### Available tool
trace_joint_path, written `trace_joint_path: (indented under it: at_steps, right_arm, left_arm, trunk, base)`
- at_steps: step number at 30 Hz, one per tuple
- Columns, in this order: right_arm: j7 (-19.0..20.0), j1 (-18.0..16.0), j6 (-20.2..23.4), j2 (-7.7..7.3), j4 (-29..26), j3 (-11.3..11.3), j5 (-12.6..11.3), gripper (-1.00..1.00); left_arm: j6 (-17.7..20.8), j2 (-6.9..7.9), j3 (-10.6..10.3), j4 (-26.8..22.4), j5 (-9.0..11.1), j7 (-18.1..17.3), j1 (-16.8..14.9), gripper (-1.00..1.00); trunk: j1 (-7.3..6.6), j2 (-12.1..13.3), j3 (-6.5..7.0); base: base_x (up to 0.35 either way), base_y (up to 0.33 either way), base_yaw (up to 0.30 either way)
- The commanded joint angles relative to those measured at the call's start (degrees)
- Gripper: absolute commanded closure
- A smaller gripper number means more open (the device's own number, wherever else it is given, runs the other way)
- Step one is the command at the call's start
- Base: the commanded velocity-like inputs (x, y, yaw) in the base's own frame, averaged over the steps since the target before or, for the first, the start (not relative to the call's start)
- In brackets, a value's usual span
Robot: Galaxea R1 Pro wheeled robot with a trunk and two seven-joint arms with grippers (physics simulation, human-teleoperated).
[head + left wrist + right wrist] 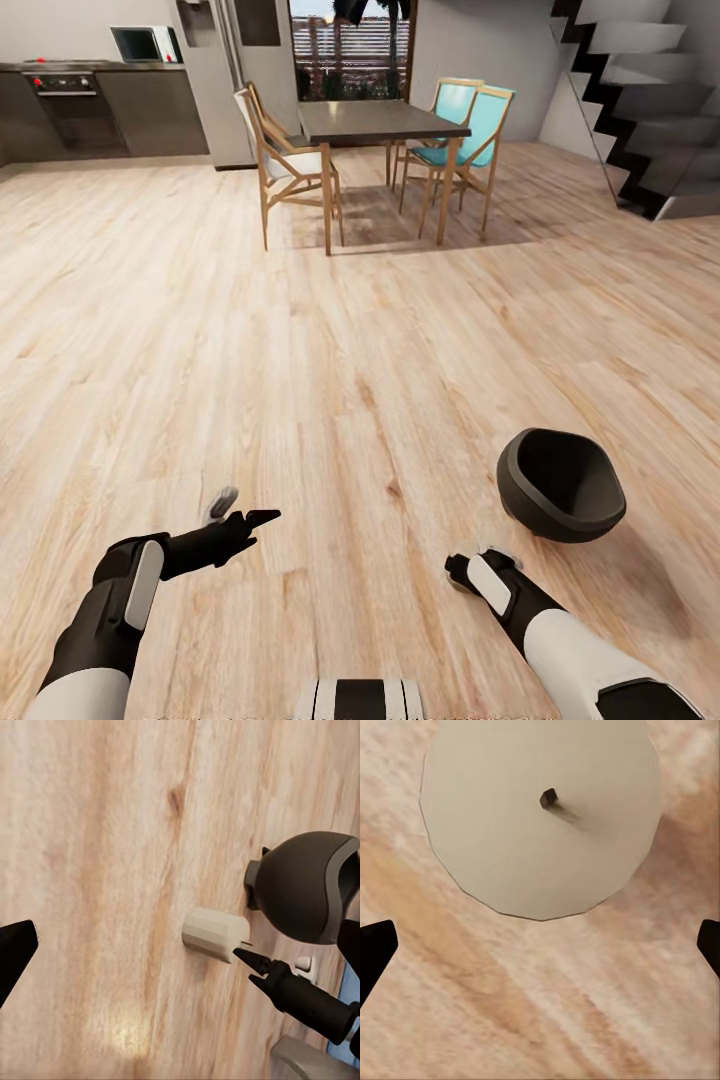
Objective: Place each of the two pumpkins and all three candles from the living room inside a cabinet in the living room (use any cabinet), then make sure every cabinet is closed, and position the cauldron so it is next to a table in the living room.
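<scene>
Hovering the right gripper (540, 945) straight over a candle (540, 814) standing wick-up on the floor (300, 350), fingers spread wide and touching nothing; we're judging it light, stiff and a bit waxy-slick, so we're planning to pinch low across the round sides, never the wick. The left gripper (127, 945) is also spread and empty, its camera seeing the same upright candle beside the right gripper's fingertips. The cauldron (560, 485) is sitting near the right arm.
</scene>
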Motion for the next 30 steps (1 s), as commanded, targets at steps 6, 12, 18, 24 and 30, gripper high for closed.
trace_joint_path:
  at_steps: [6, 12, 18, 24, 30]
  right_arm:
    - [-0.5, 0.0, 0.0, 0.02, 0.0, 0.0, 0.0, -1.0]
    - [-0.6, 0.0, 0.0, 0.02, 0.0, 0.0, 0.0, -1.0]
    - [-0.6, 0.0, 0.0, 0.02, 0.0, 0.0, 0.0, -1.0]
    - [-0.6, 0.0, 0.0, 0.09, 0.0, 0.0, 0.1, -1.0]
    - [-0.6, 0.0, 0.0, 0.17, 0.0, 0.0, 0.1, -1.0]
  left_arm:
    - [0.0, 0.0, 0.0, 0.0, 0.0, 0.0, 0.0, -1.0]
    - [0.0, 0.0, 0.0, 0.0, 0.0, 0.0, 0.0, -1.0]
    - [0.0, 0.01, 0.0, 0.0, 0.0, 0.0, 0.0, -1.0]
    - [0.0, 0.0, 0.0, 0.0, 0.0, 0.0, 0.0, -1.0]
    - [0.0, 0.0, 0.0, 0.0, 0.0, 0.0, 0.0, -1.0]
  trunk:
    - [0.1, -0.1, -0.89]
    - [0.1, -0.1, -0.89]
    - [0.1, -0.1, -0.89]
    - [0.1, -0.1, -0.89]
    - [0.1, -0.1, -0.89]
  base:
    - [0.0, 0.0, 0.0]
    - [0.0, 0.0, 0.0]
    - [0.075, 0.0, 0.0]
    - [0.152, 0.0, 0.0]
    - [0.019, 0.0, 0.0]
